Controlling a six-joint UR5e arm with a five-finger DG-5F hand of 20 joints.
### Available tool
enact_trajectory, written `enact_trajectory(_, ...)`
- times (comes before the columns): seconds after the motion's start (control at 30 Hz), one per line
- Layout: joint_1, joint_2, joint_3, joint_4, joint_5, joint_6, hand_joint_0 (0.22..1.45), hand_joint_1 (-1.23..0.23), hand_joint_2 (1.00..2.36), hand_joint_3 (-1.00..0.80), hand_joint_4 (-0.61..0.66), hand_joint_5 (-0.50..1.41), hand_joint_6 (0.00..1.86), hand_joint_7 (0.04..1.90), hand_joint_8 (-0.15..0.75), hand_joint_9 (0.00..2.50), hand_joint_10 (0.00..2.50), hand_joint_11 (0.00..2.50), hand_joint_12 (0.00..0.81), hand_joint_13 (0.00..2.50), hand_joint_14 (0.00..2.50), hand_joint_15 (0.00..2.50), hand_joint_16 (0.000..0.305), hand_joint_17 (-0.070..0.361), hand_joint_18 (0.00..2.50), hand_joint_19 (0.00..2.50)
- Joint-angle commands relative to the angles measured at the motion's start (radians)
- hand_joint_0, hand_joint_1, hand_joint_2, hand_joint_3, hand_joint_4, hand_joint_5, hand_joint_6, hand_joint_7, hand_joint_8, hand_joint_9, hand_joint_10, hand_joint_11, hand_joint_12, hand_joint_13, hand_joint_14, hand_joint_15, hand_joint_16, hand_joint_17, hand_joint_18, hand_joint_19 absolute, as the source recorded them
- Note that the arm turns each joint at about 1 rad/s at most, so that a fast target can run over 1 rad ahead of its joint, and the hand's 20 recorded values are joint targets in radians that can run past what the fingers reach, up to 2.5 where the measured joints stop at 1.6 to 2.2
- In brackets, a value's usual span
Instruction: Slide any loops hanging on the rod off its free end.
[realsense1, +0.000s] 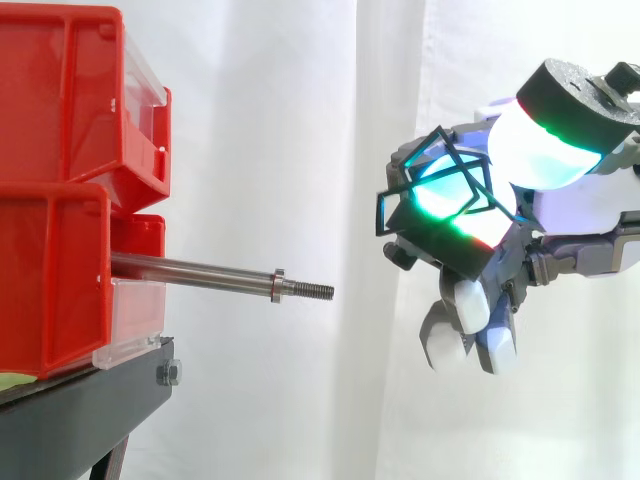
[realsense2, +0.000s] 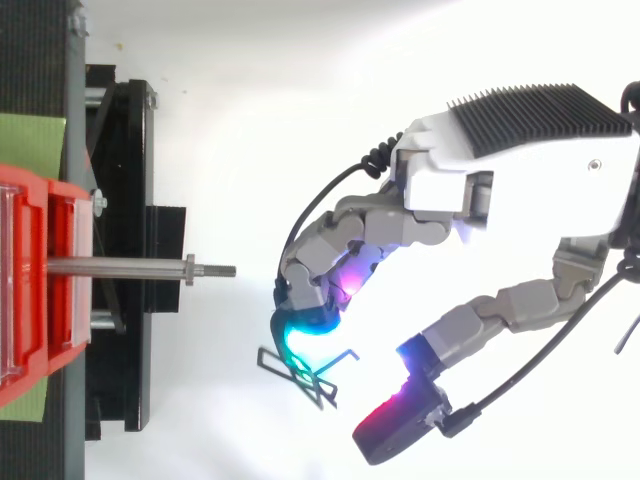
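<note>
A steel rod (realsense1: 200, 272) sticks out level from the red bins (realsense1: 55, 290) and ends in a collar and a threaded free tip (realsense1: 315, 291). Nothing hangs on the rod (realsense2: 120, 267). To the right of the tip and slightly higher, my hand (realsense1: 590, 210) has its fingers curled around black wire loops (realsense1: 440, 150). From above, the loops sit at the cyan-glowing fingertip (realsense2: 300, 335), clear of the rod's tip and toward the lower edge. The thumb pad (realsense2: 400, 425) glows red a little apart from the loops.
Two red bins are stacked on a black stand (realsense1: 80, 420) at the left. A white curtain (realsense1: 300, 100) hangs behind. Open air lies between the rod's tip and the hand.
</note>
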Motion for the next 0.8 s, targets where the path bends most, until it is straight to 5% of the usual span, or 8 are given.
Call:
enact_trajectory(0.0, 0.001, 0.0, -0.005, -0.023, -0.001, 0.0, 0.58, -0.57, 1.0, -0.48, 0.12, -0.18, 0.87, 1.08, 0.315, 0.98, 0.01, 0.36, 0.32, 0.88, 0.01, 0.15, 0.048, 0.107, 0.94, 0.36)
enact_trajectory(0.2, 0.001, 0.0, -0.007, -0.035, -0.002, 0.002, 0.58, -0.52, 1.0, -0.48, 0.13, -0.15, 0.85, 1.13, 0.322, 1.05, 0.01, 0.35, 0.317, 0.89, 0.01, 0.15, 0.047, 0.106, 0.94, 0.38)
enact_trajectory(0.47, -0.002, 0.0, -0.008, -0.046, -0.002, 0.005, 0.62, -0.81, 1.01, -0.34, 0.09, -0.17, 0.87, 1.16, 0.318, 1.02, 0.01, 0.37, 0.317, 0.88, 0.01, 0.15, 0.047, 0.106, 0.94, 0.36)
enact_trajectory(0.77, -0.002, 0.0, -0.008, -0.061, -0.002, 0.006, 0.62, -0.83, 1.01, -0.41, 0.1, -0.16, 0.88, 1.14, 0.314, 1.04, 0.01, 0.38, 0.314, 0.88, 0.01, 0.15, 0.046, 0.104, 0.93, 0.37)
